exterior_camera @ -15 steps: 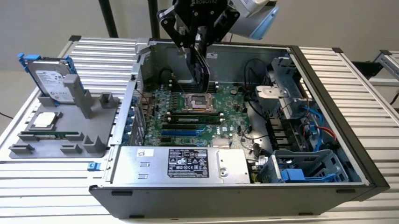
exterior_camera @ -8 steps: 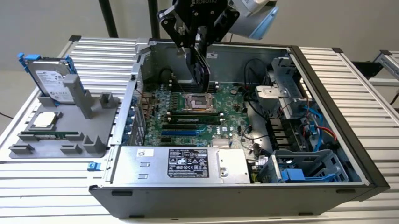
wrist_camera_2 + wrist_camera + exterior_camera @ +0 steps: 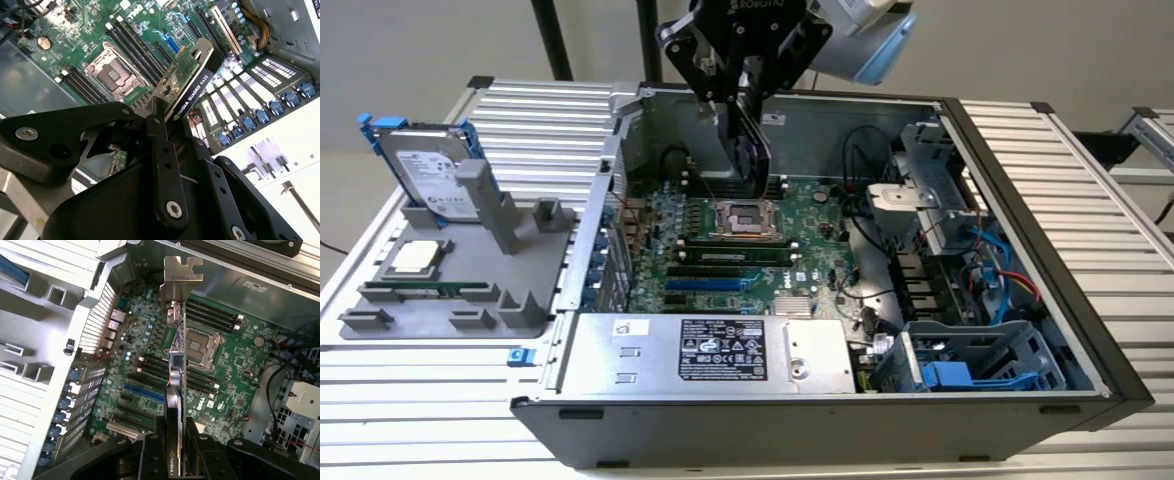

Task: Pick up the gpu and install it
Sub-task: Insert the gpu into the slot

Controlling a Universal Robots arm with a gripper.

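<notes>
Exterior view's left: hard drive (image 3: 430, 168) upright in gray holder (image 3: 500, 215). Centre: gripper (image 3: 744, 100) fingers clamped tight on gpu (image 3: 750, 145), held edge-on above motherboard (image 3: 660, 250) of open case (image 3: 787, 430). Gpu: green board on 1 face, black shroud on other, silver bracket (image 3: 181, 275) at end in first wrist view.

Arm (image 3: 865, 45) overhead, wrist straight down, jaws tight on the top edge of the gpu (image 3: 194, 85).

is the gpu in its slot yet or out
Out: the gpu hangs edge-on in the tool, above the motherboard, clear of its slots.
</notes>
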